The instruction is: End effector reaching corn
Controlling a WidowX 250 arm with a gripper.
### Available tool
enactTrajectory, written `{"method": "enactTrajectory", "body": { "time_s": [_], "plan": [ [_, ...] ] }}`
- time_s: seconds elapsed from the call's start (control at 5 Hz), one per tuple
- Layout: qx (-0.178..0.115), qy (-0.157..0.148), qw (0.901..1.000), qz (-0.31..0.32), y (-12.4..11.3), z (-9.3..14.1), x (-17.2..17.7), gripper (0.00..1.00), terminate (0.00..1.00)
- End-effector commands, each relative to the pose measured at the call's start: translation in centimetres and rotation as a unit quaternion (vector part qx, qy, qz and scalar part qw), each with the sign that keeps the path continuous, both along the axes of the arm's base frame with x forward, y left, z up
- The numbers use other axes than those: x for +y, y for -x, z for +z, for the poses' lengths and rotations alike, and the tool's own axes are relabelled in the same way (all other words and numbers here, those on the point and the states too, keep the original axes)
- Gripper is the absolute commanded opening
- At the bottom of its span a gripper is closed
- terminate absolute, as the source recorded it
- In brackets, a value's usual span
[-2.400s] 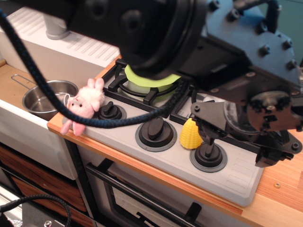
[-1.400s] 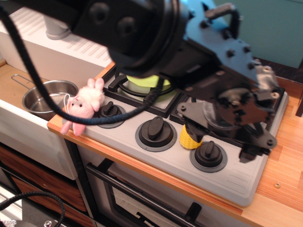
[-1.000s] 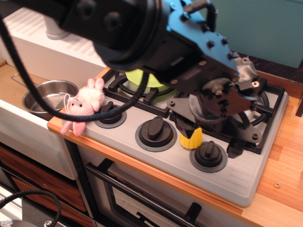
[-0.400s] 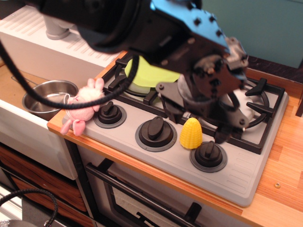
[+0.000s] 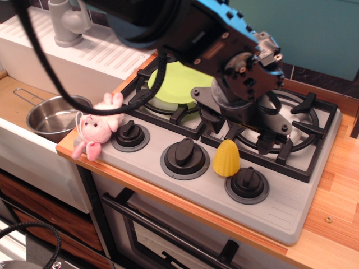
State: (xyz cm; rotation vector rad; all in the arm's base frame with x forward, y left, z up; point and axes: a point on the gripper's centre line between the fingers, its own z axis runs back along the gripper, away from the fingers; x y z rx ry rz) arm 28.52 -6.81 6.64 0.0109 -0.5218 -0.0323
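Observation:
The yellow ribbed toy corn (image 5: 226, 158) stands upright on the grey stove front, between the middle knob (image 5: 184, 157) and the right knob (image 5: 247, 185). My black gripper (image 5: 238, 135) with its blue bolted housing (image 5: 227, 25) hangs just above and behind the corn, over the right burner grate. Its two fingers are spread apart with nothing between them; the left fingertip (image 5: 212, 124) is up and to the left of the corn, the right one up and to its right. The gripper does not touch the corn.
A lime-green plate (image 5: 176, 84) lies on the left burner. A pink plush toy (image 5: 100, 126) sits at the stove's left edge by the left knob (image 5: 129, 134). A steel pot (image 5: 53, 115) stands in the sink. The braided cable (image 5: 45, 67) loops over the left side.
The gripper has lowered slightly and drawn back toward the burners, from around the corn and right knob to behind them. The corn, partly covered before, now shows whole and has not moved.

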Motion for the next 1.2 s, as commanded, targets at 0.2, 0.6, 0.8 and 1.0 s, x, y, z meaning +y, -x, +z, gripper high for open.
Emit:
{"method": "enactTrajectory", "body": {
  "time_s": [0.2, 0.6, 0.8, 1.0],
  "plan": [
    [-0.023, -0.004, 0.9997, -0.006, 0.8, 0.5, -0.1, 1.00, 0.00],
    [-0.038, 0.003, 0.9993, -0.005, 0.8, -1.0, -0.6, 1.00, 0.00],
    [-0.047, 0.007, 0.9988, -0.010, 0.2, -1.8, -0.4, 1.00, 0.00],
    [-0.055, 0.002, 0.9984, -0.017, -0.1, -2.4, 0.0, 1.00, 1.00]
  ]
}}
